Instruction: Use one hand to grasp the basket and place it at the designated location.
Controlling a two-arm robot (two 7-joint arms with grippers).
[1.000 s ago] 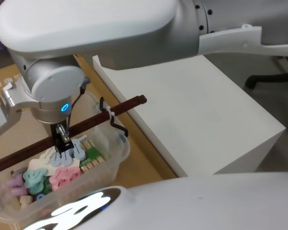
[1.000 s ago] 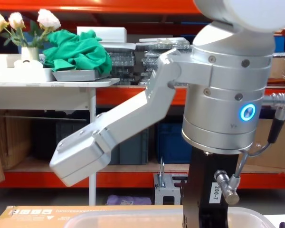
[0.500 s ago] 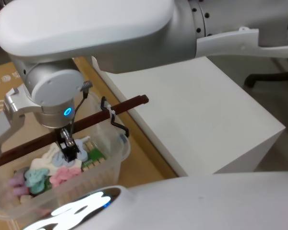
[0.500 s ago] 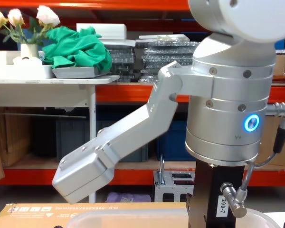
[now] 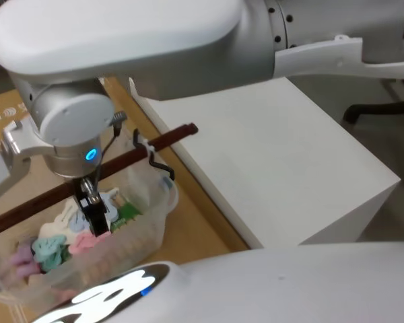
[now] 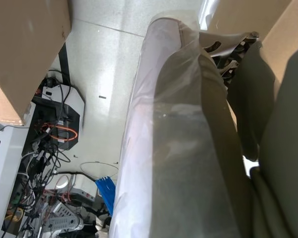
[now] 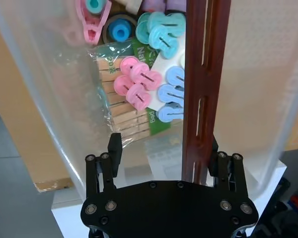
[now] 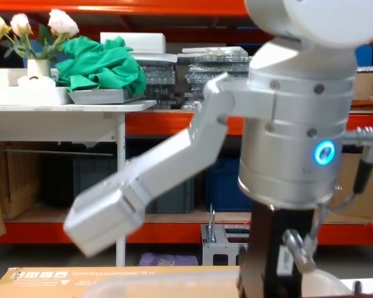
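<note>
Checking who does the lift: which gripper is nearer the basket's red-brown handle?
Right. The right gripper straddles the handle, fingers open either side; the left wrist sits outside the basket wall.

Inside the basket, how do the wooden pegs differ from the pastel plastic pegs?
Colour: the wooden pegs are plain tan, the plastic pegs pink, blue and turquoise. Shape: the wooden pegs are straight and slim, the plastic pegs rounded. Packing: the wooden pegs sit side by side in a clear packet, the plastic pegs lie loose. Both lie in the basket, below the bar handle that the open right hand straddles.
</note>
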